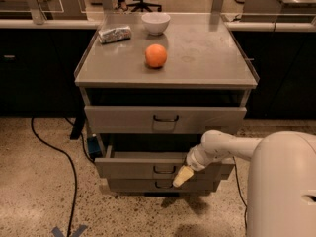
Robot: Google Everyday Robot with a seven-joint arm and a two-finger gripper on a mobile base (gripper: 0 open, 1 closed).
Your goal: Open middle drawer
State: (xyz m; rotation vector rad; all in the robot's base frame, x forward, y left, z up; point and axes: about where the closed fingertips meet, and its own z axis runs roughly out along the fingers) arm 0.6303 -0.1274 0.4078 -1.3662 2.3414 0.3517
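Standing on a speckled floor point(39, 201), grey cabinet point(207, 58) holds three drawers. White arm point(222, 147) reaches in from the near right. Middle drawer point(128, 167): wide, shallow, long axis left-right, flat front facing near, partly pulled out. Gripper point(181, 177) sits just right of its dark loop handle point(164, 170); spread or closed, cannot tell. Orange point(156, 56), white bowl point(155, 22), foil packet point(114, 33) on top.
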